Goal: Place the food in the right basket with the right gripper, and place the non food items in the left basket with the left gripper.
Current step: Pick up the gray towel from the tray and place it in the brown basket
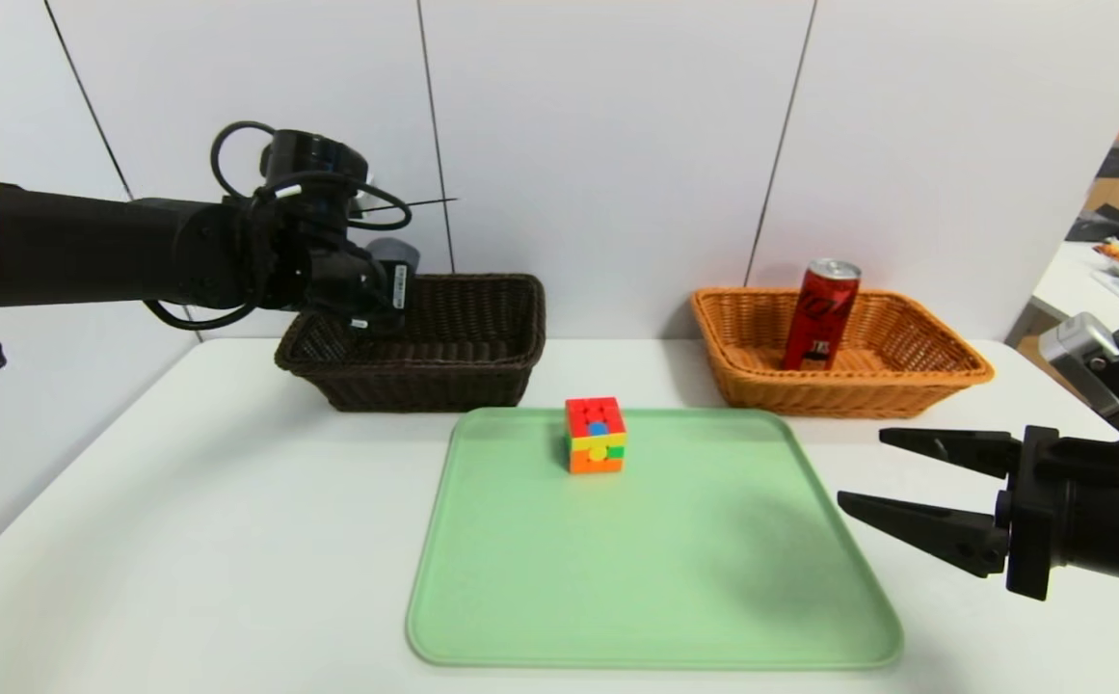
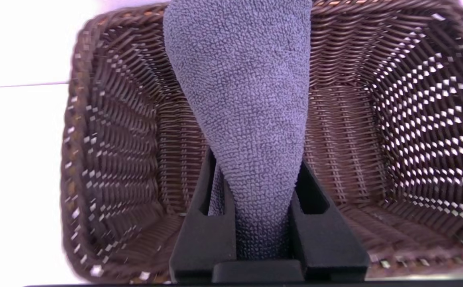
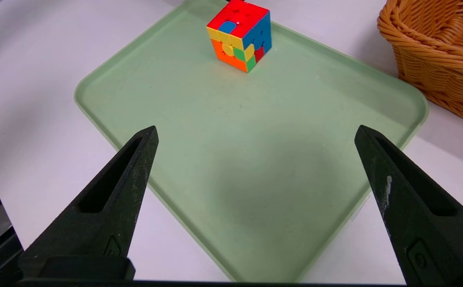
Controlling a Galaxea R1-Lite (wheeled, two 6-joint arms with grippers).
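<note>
A tray (image 1: 655,578) lies on the desk (image 1: 183,540) at the middle of its near edge. A puzzle cube (image 1: 596,435) stands on the tray by the tray's far edge, a little left of that edge's middle. Two baskets sit behind the tray toward the desk's far edge: the left basket (image 1: 463,371) beyond the tray's far left corner, the right basket (image 1: 906,371) beyond its far right corner, well apart. A can (image 1: 821,314) stands upright in the right basket. The left gripper (image 2: 255,223) hangs over the left basket's left end, a cloth (image 2: 247,103) between its fingers (image 2: 205,235). The right gripper (image 1: 892,482) hovers off the tray's right edge, above the desk
</note>
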